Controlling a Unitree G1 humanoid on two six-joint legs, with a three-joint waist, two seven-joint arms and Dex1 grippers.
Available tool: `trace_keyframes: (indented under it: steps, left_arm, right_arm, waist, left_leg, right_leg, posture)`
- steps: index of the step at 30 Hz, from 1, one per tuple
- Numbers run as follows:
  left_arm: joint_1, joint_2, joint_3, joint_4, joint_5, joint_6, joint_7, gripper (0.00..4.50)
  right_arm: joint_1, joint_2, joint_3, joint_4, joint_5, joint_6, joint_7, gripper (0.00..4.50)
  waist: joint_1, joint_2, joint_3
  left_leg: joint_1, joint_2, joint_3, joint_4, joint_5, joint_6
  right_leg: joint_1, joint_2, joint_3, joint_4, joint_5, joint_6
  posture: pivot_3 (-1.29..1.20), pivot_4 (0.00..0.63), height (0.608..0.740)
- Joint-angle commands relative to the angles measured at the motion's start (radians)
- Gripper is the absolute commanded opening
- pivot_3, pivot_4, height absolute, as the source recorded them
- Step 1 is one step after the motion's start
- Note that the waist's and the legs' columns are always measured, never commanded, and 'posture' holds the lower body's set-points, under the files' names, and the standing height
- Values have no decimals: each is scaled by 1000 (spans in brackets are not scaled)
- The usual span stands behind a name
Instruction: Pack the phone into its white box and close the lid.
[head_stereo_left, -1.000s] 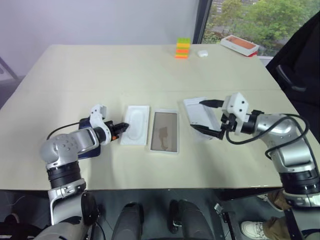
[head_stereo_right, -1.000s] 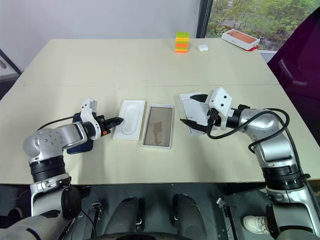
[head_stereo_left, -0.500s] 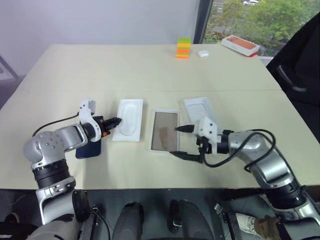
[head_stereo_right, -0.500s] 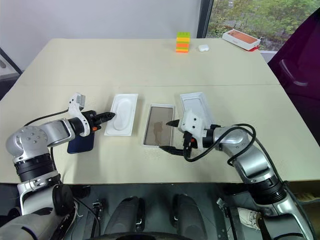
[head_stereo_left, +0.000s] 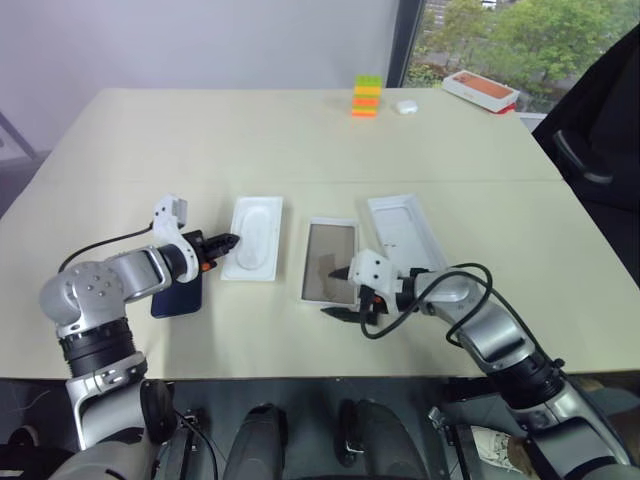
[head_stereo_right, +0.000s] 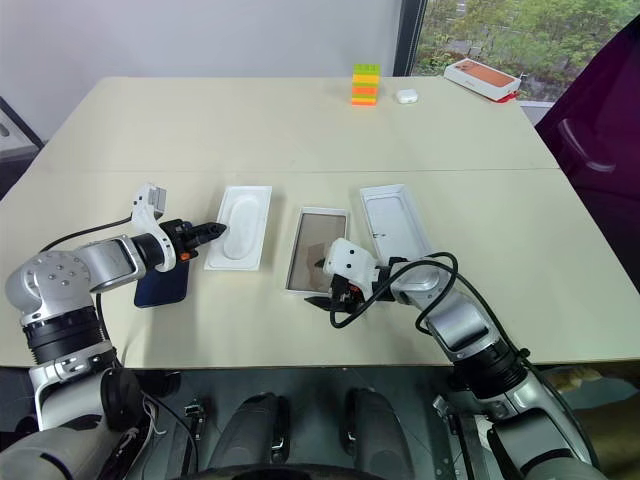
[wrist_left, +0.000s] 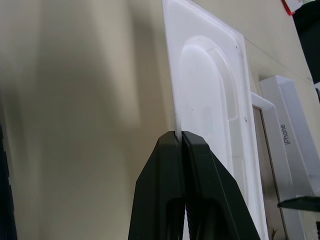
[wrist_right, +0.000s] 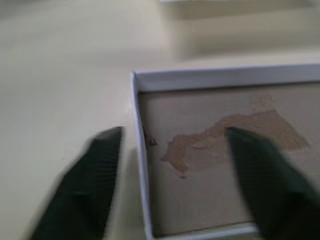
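**Right gripper repositioned to box**

The right gripper (head_stereo_right: 328, 298) has swung from the lid (head_stereo_right: 397, 222) down to the box (head_stereo_right: 316, 250), jaws spread astride its near rim. The left gripper (head_stereo_right: 215, 231), pressed together, pinches the insert (head_stereo_right: 240, 240) edge. The phone (head_stereo_right: 163, 286) lies just left of the insert, still unpacked.

Across the middle of the frame the insert (head_stereo_left: 250, 238), white box (head_stereo_left: 330, 262) and lid (head_stereo_left: 405, 232) lie close together with narrow gaps, the right end effector (head_stereo_left: 340, 292) straddling the box's near corner, while the table (head_stereo_left: 250, 130) above lies open up to the blocks (head_stereo_left: 365, 97).
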Motion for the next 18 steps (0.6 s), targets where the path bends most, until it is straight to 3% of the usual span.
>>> trace_keyframes:
  steps: [1, 3, 4, 18]
  left_arm:
    - [-6, -3, 4, -36, -18, -10, 1, 0]
    - [-8, -4, 3, -34, -18, -11, 1, 0]
    - [-12, -6, 4, -31, -19, -9, 3, 0]
    - [-84, -14, 40, -26, -42, 47, 35, 0]
  right_arm:
    - [-11, -3, -1, -12, -12, -37, 20, 1238]
    - [-10, -4, -1, -7, -21, -48, 24, 169]
    - [-10, -3, -2, -6, -21, -50, 27, 76]
    - [-31, 26, 18, 17, -20, -184, 118, 76]
  waist:
    - [0, 0, 0]
    - [0, 0, 0]
    - [-1, 0, 0]
    - [-1, 0, 0]
  left_leg:
    - [0, 0, 0, 0, 0, 0]
    - [0, 0, 0, 0, 0, 0]
    - [0, 0, 0, 0, 0, 0]
    - [0, 0, 0, 0, 0, 0]
  right_leg:
    - [0, 0, 0, 0, 0, 0]
    - [0, 0, 0, 0, 0, 0]
    - [0, 0, 0, 0, 0, 0]
    - [0, 0, 0, 0, 0, 0]
  posture:
    - [0, 150, 740]
    - [0, 150, 740]
    - [0, 150, 740]
    - [0, 150, 740]
